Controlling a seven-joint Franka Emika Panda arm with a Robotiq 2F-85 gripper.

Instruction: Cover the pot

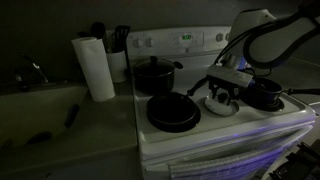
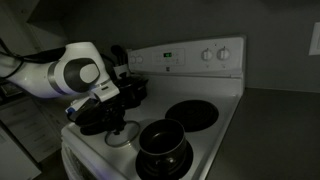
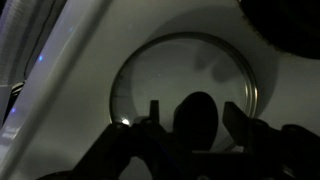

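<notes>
A glass lid (image 3: 185, 75) with a metal rim and a dark knob (image 3: 200, 118) lies flat on the white stove top. It also shows in both exterior views (image 1: 221, 103) (image 2: 120, 131). My gripper (image 3: 196, 120) hangs right over it, open, with one finger on each side of the knob and a small gap on both sides. The gripper also shows in both exterior views (image 1: 222, 90) (image 2: 108, 104). The pot (image 1: 265, 94), a small shallow black saucepan with a long handle, stands uncovered just beside the lid. In an exterior view (image 2: 92, 119) it is partly hidden behind my arm.
A taller black two-handled pot (image 1: 155, 73) stands on a back burner. A wide black frying pan (image 1: 172, 112) (image 2: 164, 148) sits on a front burner. One coil burner (image 2: 196, 113) is bare. A paper towel roll (image 1: 96, 68) stands on the counter beside the stove.
</notes>
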